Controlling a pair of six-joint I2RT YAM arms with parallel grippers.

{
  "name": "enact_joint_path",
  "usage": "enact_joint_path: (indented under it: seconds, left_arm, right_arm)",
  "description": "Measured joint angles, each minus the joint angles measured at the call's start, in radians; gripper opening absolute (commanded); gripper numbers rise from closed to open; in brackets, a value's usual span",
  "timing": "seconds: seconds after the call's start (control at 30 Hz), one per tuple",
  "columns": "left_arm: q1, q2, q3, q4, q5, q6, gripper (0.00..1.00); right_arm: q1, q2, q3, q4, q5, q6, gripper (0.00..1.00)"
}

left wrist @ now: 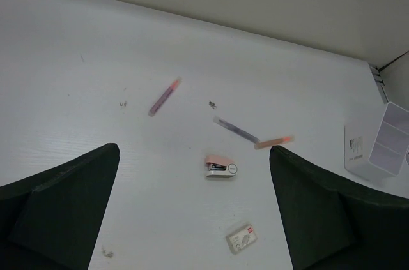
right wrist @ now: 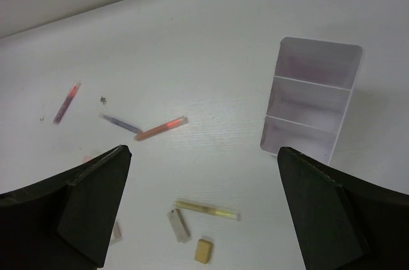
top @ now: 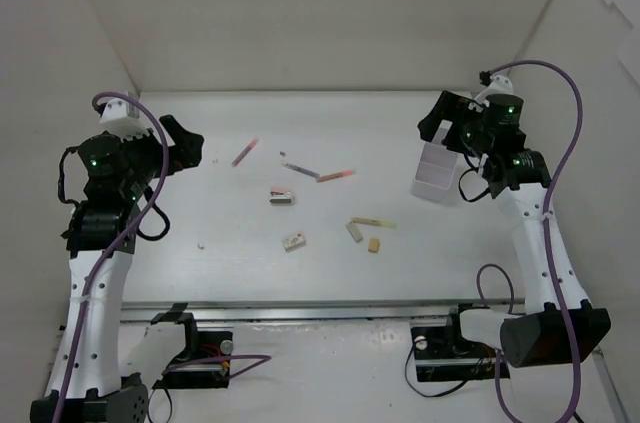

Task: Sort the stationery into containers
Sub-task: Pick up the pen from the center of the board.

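The stationery lies loose on the white table: a pink pen [top: 245, 151], a dark pen [top: 293, 165], an orange pen [top: 336, 176], a yellow-green pen [right wrist: 206, 209], a grey block [right wrist: 179, 225], a beige eraser [right wrist: 204, 251] and a white eraser with a red label [left wrist: 241, 238]. The container, a white bin [right wrist: 311, 107] with three compartments, stands at the right with nothing in it. My left gripper [left wrist: 194, 150] hangs open above the left side. My right gripper [right wrist: 203, 151] hangs open beside the bin [top: 436, 171]. Neither holds anything.
A small pink and white stapler [left wrist: 222, 167] sits among the pens. White walls enclose the table at the back and both sides. A metal rail [top: 330, 311] runs along the near edge by the arm bases.
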Motion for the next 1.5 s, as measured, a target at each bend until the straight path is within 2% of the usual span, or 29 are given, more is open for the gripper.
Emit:
enact_joint_path:
  seconds: [0.13, 0.2, 0.37, 0.43, 0.53, 0.73, 0.97, 1.2, 1.5]
  left_arm:
    - [0.000, 0.009, -0.003, 0.000, 0.036, 0.003, 1.00]
    - [0.000, 0.014, -0.011, 0.000, 0.056, 0.008, 1.00]
    - [0.000, 0.037, -0.039, -0.003, 0.091, 0.011, 1.00]
    - [0.000, 0.049, -0.052, -0.003, 0.103, 0.012, 1.00]
    - [0.000, 0.063, -0.071, -0.005, 0.118, 0.015, 1.00]
    - [0.000, 0.080, -0.079, -0.007, 0.149, 0.026, 1.00]
    - [-0.009, 0.110, -0.079, -0.007, 0.177, 0.048, 1.00]
    - [-0.018, 0.163, -0.079, -0.007, 0.196, 0.054, 1.00]
    - [-0.018, 0.164, -0.079, -0.007, 0.195, 0.063, 1.00]
  right_arm:
    - [0.016, 0.009, 0.000, -0.006, -0.064, -0.048, 0.98]
    - [0.069, 0.031, 0.011, -0.034, -0.039, -0.094, 0.98]
    - [0.402, 0.201, 0.117, -0.140, 0.147, -0.245, 0.98]
    - [0.494, 0.267, 0.125, -0.178, 0.200, -0.313, 0.98]
    - [0.566, 0.332, 0.105, -0.240, 0.248, -0.423, 0.98]
    - [0.549, 0.351, 0.048, -0.323, 0.295, -0.599, 0.98]
    - [0.566, 0.375, -0.003, -0.332, 0.305, -0.642, 0.98]
    - [0.589, 0.576, -0.010, -0.327, 0.316, -0.659, 0.98]
    - [0.554, 0.626, -0.010, -0.276, 0.246, -0.692, 0.85]
